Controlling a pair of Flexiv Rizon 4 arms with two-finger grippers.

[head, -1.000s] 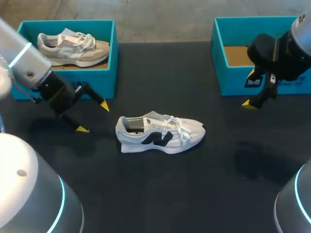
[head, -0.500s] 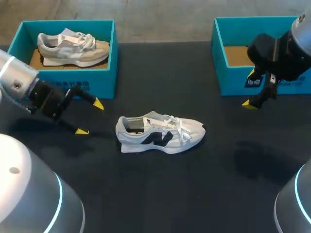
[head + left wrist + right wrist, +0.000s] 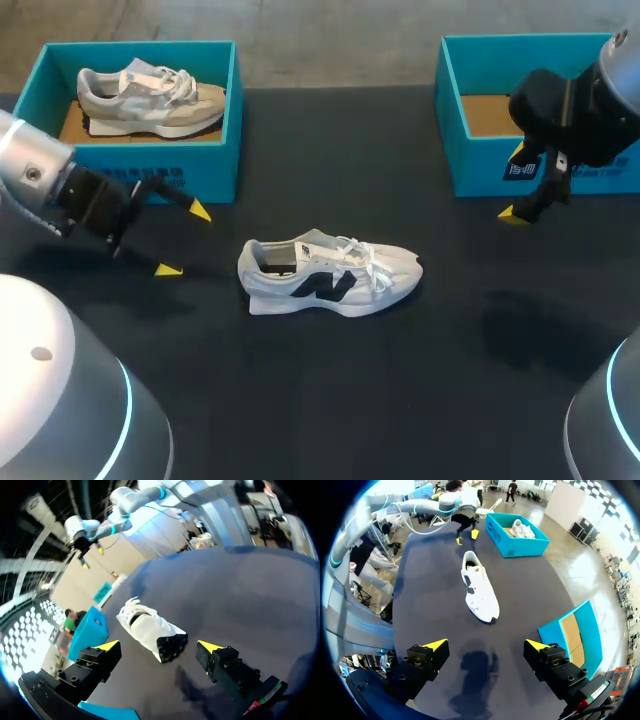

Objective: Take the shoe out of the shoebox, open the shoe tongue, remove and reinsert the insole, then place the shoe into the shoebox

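Two shoes on show here: one white shoe with a dark side mark lying out on the counter, one grey shoe sitting in a box. Two teal shoeboxes as well: the left shoebox with that one shoe in it, the right shoebox showing only its brown cardboard floor. Two arms come in, so two grippers, the left gripper and the right gripper, each with two yellow fingertips, four in all. One counter carries everything.
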